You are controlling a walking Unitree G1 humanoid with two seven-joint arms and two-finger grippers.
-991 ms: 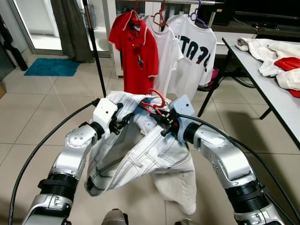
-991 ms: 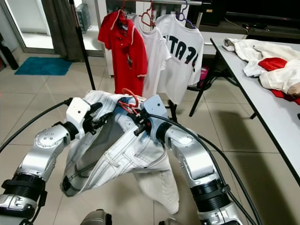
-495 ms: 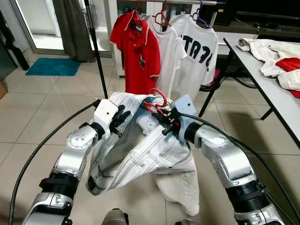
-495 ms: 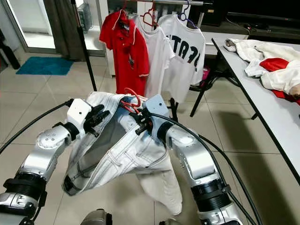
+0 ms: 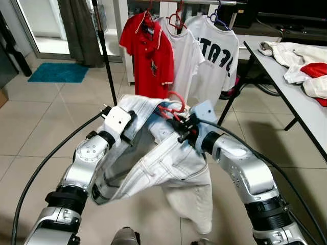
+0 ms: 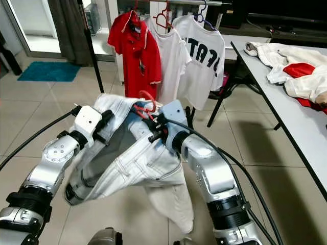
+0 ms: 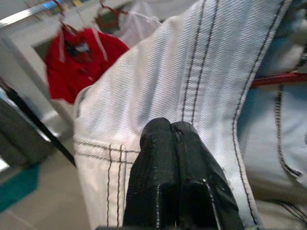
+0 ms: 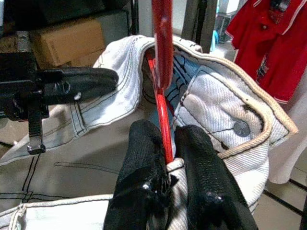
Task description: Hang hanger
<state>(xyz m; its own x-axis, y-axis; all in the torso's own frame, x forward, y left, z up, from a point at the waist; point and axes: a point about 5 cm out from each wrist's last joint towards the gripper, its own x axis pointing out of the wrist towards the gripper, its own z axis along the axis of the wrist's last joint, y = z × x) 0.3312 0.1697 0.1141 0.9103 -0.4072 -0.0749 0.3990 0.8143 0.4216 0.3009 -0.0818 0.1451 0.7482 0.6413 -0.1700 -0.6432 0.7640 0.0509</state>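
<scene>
While the right hand (image 8: 165,165) pinches the red hanger (image 5: 171,106) at frame centre and the left hand (image 7: 173,132) is shut on nothing in front of the white jeans (image 5: 163,163), the waistband risks slipping; the rail (image 5: 204,2) sits at upper frame.

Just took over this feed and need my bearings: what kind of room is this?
Probably a home laundry or living area: shirts on a clothes rail, a tiled floor and a table piled with clothes.

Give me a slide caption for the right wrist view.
Right pincer shut on a red hanger threaded through white jeans, red shirt behind.
</scene>
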